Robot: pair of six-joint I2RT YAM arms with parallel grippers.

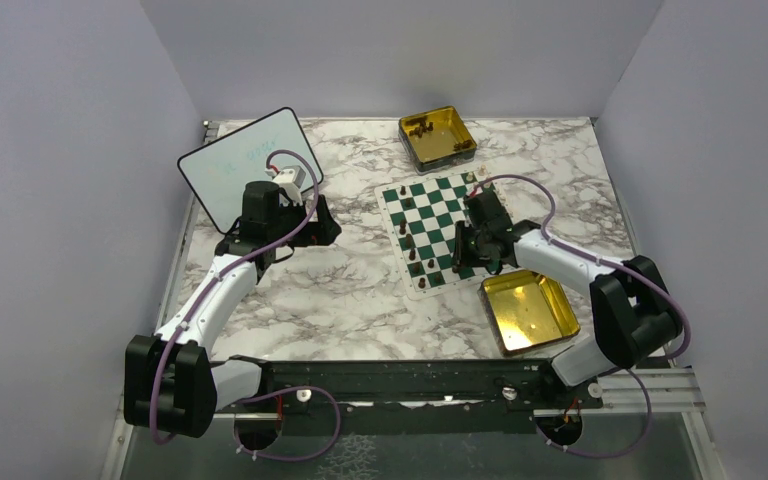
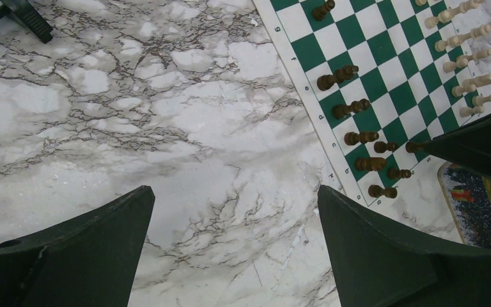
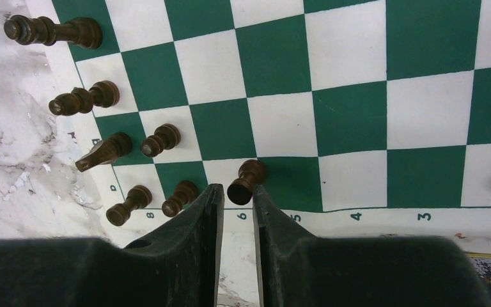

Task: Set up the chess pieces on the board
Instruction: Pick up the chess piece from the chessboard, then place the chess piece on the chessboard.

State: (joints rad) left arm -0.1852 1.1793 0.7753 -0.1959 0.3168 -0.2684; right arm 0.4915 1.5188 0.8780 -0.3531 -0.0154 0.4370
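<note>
Right wrist view: right gripper (image 3: 237, 195) jaws nearly together at lower centre, head of a dark rook (image 3: 248, 178) between the tips; can't tell if it's pinched. Rook stands on the board (image 3: 351, 118) bottom row, other dark chess pieces (image 3: 93, 96) at left. Left wrist view: left gripper (image 2: 235, 192) spread wide over marble table (image 2: 185, 121), board at upper right of frame.

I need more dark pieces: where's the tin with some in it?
Top view: the tin sits at the table's far edge, just beyond the board, right of the whiteboard.
</note>
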